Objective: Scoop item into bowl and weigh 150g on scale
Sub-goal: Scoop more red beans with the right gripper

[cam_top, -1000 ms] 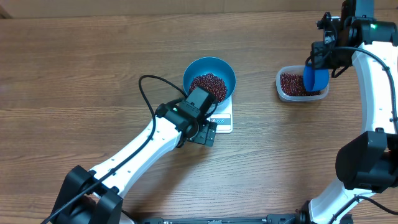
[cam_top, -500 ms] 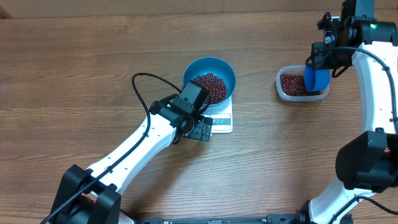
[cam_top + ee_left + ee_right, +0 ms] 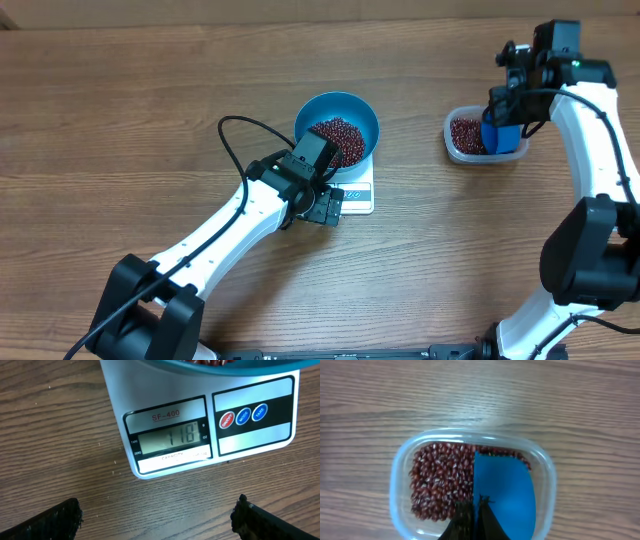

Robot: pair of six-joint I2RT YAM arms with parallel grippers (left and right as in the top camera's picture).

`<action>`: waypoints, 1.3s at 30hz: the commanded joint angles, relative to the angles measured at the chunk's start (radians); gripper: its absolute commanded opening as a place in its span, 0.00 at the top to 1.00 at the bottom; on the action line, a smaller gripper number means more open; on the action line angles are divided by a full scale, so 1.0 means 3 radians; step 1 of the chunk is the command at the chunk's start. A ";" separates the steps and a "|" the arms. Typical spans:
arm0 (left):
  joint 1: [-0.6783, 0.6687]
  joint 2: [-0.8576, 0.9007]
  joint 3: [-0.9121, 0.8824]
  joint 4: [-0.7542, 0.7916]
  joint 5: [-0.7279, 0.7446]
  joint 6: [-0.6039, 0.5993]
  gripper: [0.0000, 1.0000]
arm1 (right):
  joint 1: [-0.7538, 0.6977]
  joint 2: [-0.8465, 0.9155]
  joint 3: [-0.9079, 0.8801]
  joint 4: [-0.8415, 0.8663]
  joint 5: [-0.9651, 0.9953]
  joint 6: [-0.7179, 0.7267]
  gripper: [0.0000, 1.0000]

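The right gripper (image 3: 474,520), clamped on the scoop (image 3: 505,495), held it down in the tub (image 3: 396,485) of beans (image 3: 437,482). The bowl (image 3: 312,108) sat part-filled on the scale (image 3: 250,440). A modest, level load would suit, since the display (image 3: 170,437) seemed to read 118 against 150. The left gripper (image 3: 159,522) hung open before the scale. The digits were faint, and whether the scoop held any beans could not be told.

The left arm (image 3: 225,235) is made of smooth white tubular shells joined by black housings, and a thin black cable (image 3: 228,140) loops off it. Its black left tool (image 3: 326,207) ends in matte, rough-edged fingers (image 3: 50,520). The right arm (image 3: 592,140) is the same white with a bulky black shoulder housing (image 3: 590,260). A small green light (image 3: 577,60) glows near the black right tool (image 3: 472,520).
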 commanded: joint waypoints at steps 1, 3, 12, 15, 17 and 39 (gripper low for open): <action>-0.0003 0.0027 0.0069 0.0006 -0.0056 0.0084 0.01 | 0.0006 -0.0084 -0.0282 0.0252 -0.0103 -0.0028 0.96; -0.0003 0.0027 0.0069 0.0008 -0.0056 0.0084 0.01 | 0.0006 -0.0083 -0.0432 0.0359 -0.0492 -0.0027 0.96; -0.0003 0.0027 0.0069 0.0006 -0.0056 0.0084 0.01 | -0.0004 -0.0084 -0.0477 0.0384 -0.1033 0.0341 0.96; -0.0003 0.0027 0.0069 0.0006 -0.0056 0.0084 0.01 | -0.0069 -0.0084 -0.0443 0.0387 -0.1017 0.0556 0.96; -0.0003 0.0027 0.0069 0.0006 -0.0056 0.0084 0.00 | -0.0131 -0.0084 -0.0403 0.0385 -0.1017 0.0659 0.96; -0.0003 0.0027 0.0069 0.0006 -0.0056 0.0084 0.00 | -0.1022 -0.0084 -0.0291 0.0159 -0.2207 0.1062 0.96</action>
